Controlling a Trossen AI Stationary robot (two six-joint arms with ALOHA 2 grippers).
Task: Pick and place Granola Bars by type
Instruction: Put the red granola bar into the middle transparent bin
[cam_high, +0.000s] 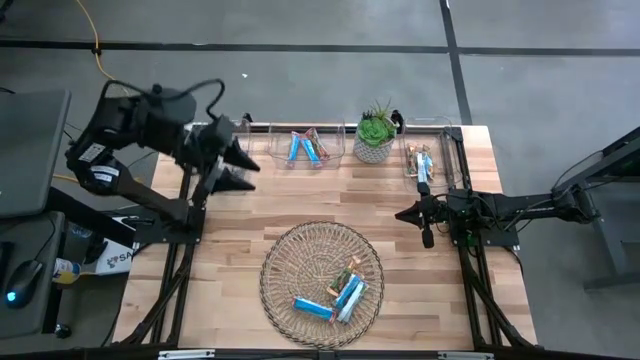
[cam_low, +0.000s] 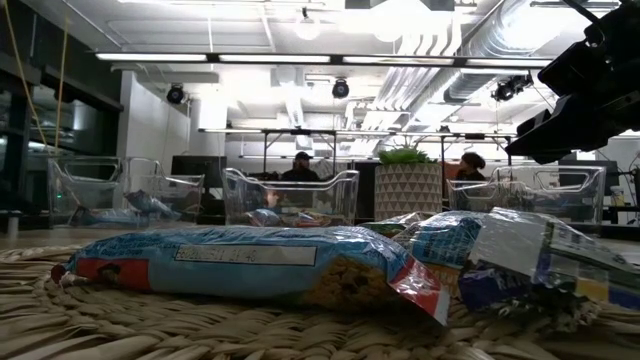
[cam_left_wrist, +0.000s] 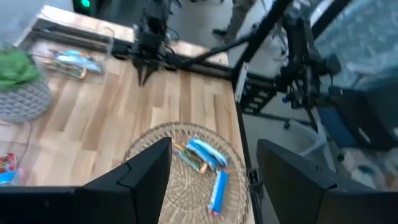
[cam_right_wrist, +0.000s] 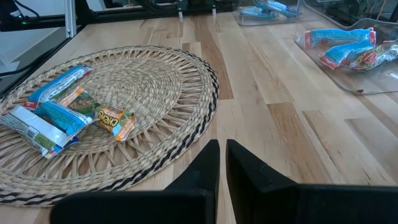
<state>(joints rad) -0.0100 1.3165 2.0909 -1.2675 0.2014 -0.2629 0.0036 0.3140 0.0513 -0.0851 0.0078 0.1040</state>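
Several Granola Bars lie in the round woven basket (cam_high: 322, 285): a blue one (cam_high: 312, 307), a silvery-blue one (cam_high: 350, 296) and a tan one (cam_right_wrist: 113, 119). More bars lie in a clear bin (cam_high: 305, 147) at the far edge and in a second bin (cam_high: 430, 162) to its right. My left gripper (cam_high: 243, 165) hangs open and empty, high over the table's far left, apart from bins and basket; in its wrist view (cam_left_wrist: 212, 146) the basket lies beyond its fingers. My right gripper (cam_high: 426, 228) rests shut and empty at the table's right, right of the basket.
A green potted plant (cam_high: 375, 135) stands between the two bins at the far edge. Another clear bin (cam_right_wrist: 267, 9) with blue bars shows farther left. Bare wood (cam_high: 330, 195) runs between the bins and the basket. People sit in the room behind the table (cam_low: 300, 168).
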